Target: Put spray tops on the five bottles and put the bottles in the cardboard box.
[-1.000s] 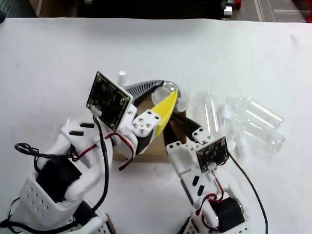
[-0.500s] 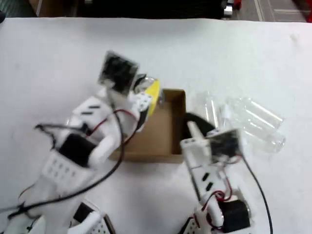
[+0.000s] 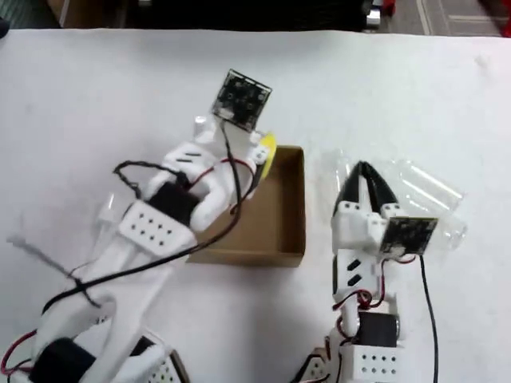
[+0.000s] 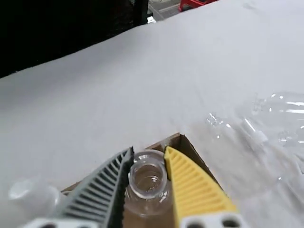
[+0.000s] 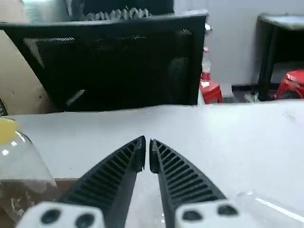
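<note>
My left gripper (image 4: 148, 156), one finger grey and one yellow, is shut on a clear bottle (image 4: 148, 183) whose round end faces the wrist camera. In the high view this gripper (image 3: 266, 152) hangs over the far edge of the cardboard box (image 3: 275, 211). My right gripper (image 3: 366, 171) is shut with nothing in it and lies right of the box, tips pointing at several clear bottles (image 3: 419, 199) on their sides. The right wrist view shows the shut black fingers (image 5: 147, 145) above the table, with the held bottle (image 5: 19, 161) off to one side.
A white cap-like piece (image 3: 201, 125) lies on the white table just beyond the left arm, also seen as a pale blur (image 4: 26, 190). Small white parts (image 3: 108, 211) lie left of the box. Dark furniture stands past the table's far edge (image 3: 255, 30).
My left arm has stretched forward and right, carrying the bottle to the box's far edge. My right arm has swung right, away from the box toward the loose bottles.
</note>
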### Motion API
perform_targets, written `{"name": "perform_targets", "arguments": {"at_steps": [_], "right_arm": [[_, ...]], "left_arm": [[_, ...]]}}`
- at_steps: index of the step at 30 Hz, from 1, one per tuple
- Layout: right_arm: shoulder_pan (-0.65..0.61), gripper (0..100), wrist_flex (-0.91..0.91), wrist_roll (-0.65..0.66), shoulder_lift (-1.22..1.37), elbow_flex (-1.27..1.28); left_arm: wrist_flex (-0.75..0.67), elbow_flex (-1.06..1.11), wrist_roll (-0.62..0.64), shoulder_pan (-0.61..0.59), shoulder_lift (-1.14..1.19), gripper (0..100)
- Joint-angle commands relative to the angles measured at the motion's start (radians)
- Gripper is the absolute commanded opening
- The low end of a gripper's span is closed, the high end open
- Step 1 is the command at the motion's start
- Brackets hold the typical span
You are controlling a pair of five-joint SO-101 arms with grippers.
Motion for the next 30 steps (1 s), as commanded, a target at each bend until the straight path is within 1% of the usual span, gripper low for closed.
{"name": "perform_targets", "arguments": {"at_steps": [1, 12, 14, 19, 21, 24, 30], "right_arm": [[-0.015, 1.5, -0.035, 0.029, -0.004, 0.012], [-0.021, 1.5, -0.035, 0.035, -0.001, 0.017], [-0.022, 1.5, -0.035, 0.035, -0.001, 0.017], [-0.045, 1.5, -0.033, 0.038, -0.001, 0.017], [-0.062, 1.5, -0.033, 0.072, 0.001, 0.020], [-0.076, 1.5, -0.019, 0.101, -0.001, 0.021], [-0.076, 1.5, -0.018, 0.100, -0.002, 0.021]], "left_arm": [[-0.049, -0.005, -0.041, 0.001, 0.056, 2], [-0.048, -0.002, -0.043, -0.053, 0.087, 2], [-0.058, 0.017, -0.041, -0.065, 0.087, 2], [-0.175, 0.089, -0.037, -0.077, 0.087, 2], [-0.206, 0.109, -0.037, -0.077, 0.087, 2], [-0.210, 0.115, -0.037, -0.077, 0.087, 2], [-0.203, 0.115, -0.038, -0.077, 0.088, 2]]}}
